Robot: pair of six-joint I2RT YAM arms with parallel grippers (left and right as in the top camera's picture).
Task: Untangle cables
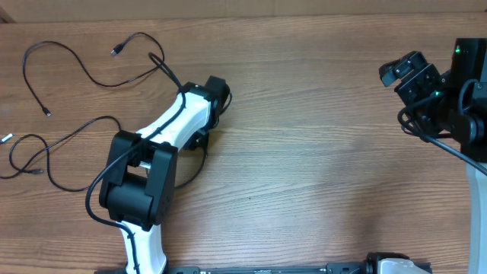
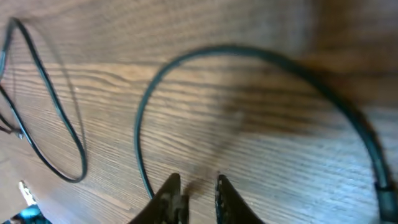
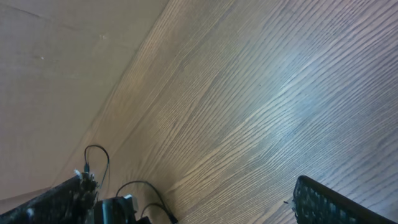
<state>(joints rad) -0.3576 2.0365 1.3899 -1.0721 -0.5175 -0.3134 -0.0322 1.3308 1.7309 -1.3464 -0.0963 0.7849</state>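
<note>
Left wrist: my left gripper slightly parted, empty, a cable just beside it; right gripper spread wide.

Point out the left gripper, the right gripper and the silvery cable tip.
left gripper [image 2: 194, 198]: left wrist view, midway between its fingertips.
right gripper [image 3: 193, 208]: right wrist view, midway between its wide-apart fingers.
silvery cable tip [image 1: 5, 138]: overhead view, on the tip itself, far left.

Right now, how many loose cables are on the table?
3, it seems, all far left: a far loop, a plug-ended cord beside it, a near loop. Parts hide under the left arm, so one could be missed.
</note>
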